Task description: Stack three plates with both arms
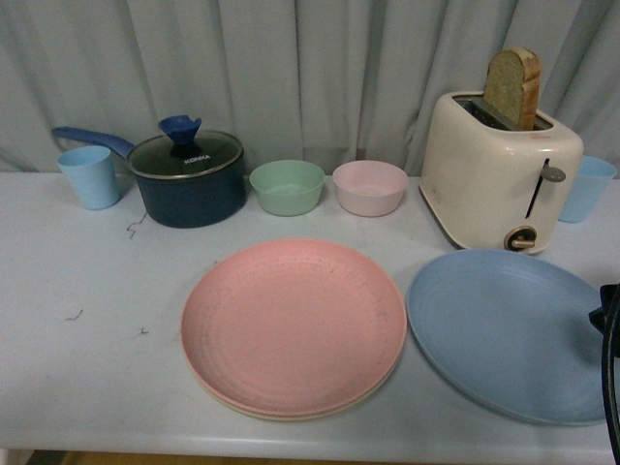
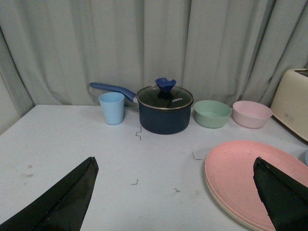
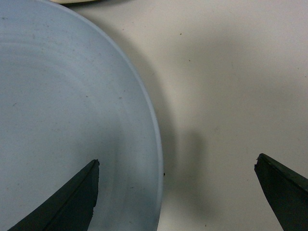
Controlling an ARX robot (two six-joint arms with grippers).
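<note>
Front view: pink plate (image 1: 294, 325) sits on beige plate (image 1: 291, 416), mid table (image 1: 87, 358); we judge two of three stacked. Blue plate (image 1: 504, 334) lies alone, just beside stack. We note right gripper (image 3: 176, 161) jaws wide, empty, straddling blue rim; we judge it set for edge pinch. We note left gripper (image 2: 174, 160) jaws wide, empty, held back from stack, out of front view.

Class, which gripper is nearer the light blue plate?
Right. The right gripper hangs open over the rim of the light blue plate. The left gripper is open farther off, back from the plates, out of the front view.
</note>
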